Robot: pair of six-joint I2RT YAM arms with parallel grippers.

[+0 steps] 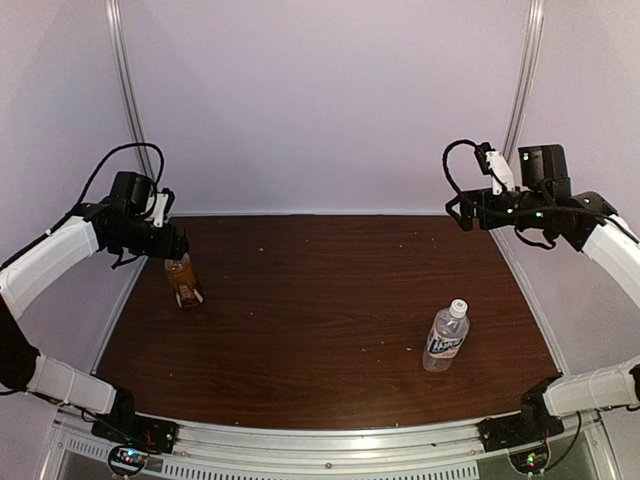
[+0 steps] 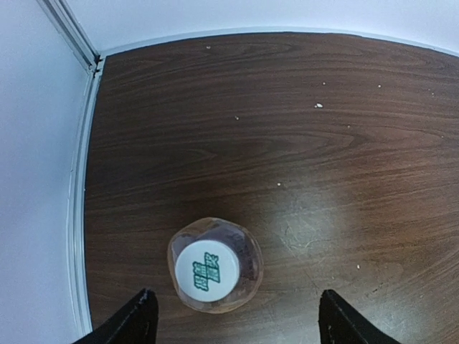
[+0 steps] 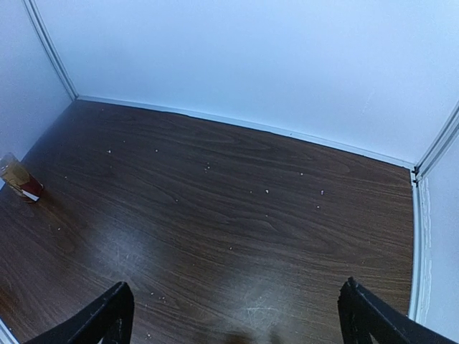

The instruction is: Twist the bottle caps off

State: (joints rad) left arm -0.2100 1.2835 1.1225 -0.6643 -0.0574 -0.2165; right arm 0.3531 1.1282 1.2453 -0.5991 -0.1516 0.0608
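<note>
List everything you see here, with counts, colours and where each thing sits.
amber bottle: one, amber-brown with red label, standing at table's far left
clear bottle: one, clear with white-and-blue label, standing near right
caps: two, white, one on each bottle
table: one, dark brown wood, under everything
specks: many, white, scattered on the table
left gripper: one, black, open, above the amber bottle
right gripper: one, black, open, raised at far right

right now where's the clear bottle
In the top view the clear bottle stands upright at the right front of the table, far from the amber bottle at left.
</note>
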